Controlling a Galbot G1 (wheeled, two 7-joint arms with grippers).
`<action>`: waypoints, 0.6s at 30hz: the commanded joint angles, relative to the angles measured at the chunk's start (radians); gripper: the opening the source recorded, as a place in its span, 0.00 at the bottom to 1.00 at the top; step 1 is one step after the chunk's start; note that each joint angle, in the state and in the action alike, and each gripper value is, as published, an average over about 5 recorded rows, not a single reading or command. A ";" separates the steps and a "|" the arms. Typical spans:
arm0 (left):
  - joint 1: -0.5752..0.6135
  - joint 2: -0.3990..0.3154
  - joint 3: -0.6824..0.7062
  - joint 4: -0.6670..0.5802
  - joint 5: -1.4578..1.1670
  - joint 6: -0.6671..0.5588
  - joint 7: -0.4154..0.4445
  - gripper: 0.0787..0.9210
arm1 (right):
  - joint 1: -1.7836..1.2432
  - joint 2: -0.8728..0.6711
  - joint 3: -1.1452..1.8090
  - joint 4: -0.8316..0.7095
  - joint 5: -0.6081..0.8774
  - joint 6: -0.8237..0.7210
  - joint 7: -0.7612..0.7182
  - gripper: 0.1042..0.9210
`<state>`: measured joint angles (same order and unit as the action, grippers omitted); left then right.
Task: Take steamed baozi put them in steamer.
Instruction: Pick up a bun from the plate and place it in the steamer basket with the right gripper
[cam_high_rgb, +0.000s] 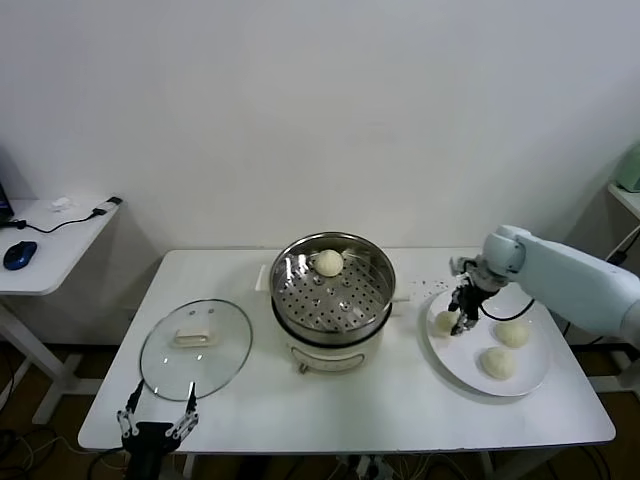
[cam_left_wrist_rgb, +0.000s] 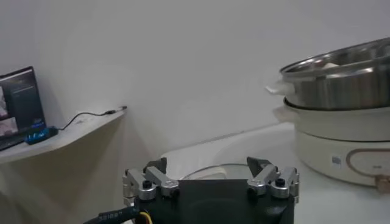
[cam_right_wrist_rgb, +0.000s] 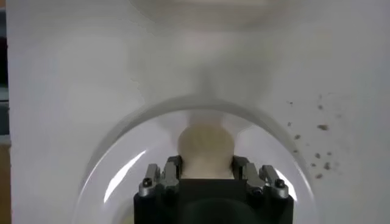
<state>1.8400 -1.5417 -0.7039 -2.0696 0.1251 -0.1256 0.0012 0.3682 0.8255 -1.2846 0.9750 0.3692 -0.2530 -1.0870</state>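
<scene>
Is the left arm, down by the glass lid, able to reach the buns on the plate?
Probably not easily. The left gripper sits at the table's near-left edge, open, while the plate lies far right, with the steamer between them and the right gripper already closed on a bun.

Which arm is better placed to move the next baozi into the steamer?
Right. The right gripper is shut on a baozi on the plate beside the steamer; the left gripper hangs open at the table's front edge.

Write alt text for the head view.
The right claw grips a baozi on the white plate holding two more; one bun sits in the steamer. The left claw waits open near the glass lid.
</scene>
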 joint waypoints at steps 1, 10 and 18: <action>-0.003 0.001 0.011 -0.006 0.002 0.004 0.001 0.88 | 0.422 0.057 -0.269 0.001 0.258 0.010 -0.019 0.54; 0.000 -0.002 0.035 -0.019 0.025 -0.007 0.019 0.88 | 0.550 0.287 -0.330 -0.017 0.465 -0.038 -0.007 0.54; 0.026 0.013 0.026 -0.021 0.008 -0.032 0.012 0.88 | 0.456 0.505 -0.260 -0.039 0.522 -0.090 0.063 0.54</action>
<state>1.8506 -1.5424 -0.6763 -2.0916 0.1369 -0.1406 0.0125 0.7801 1.0991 -1.5276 0.9494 0.7510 -0.3035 -1.0689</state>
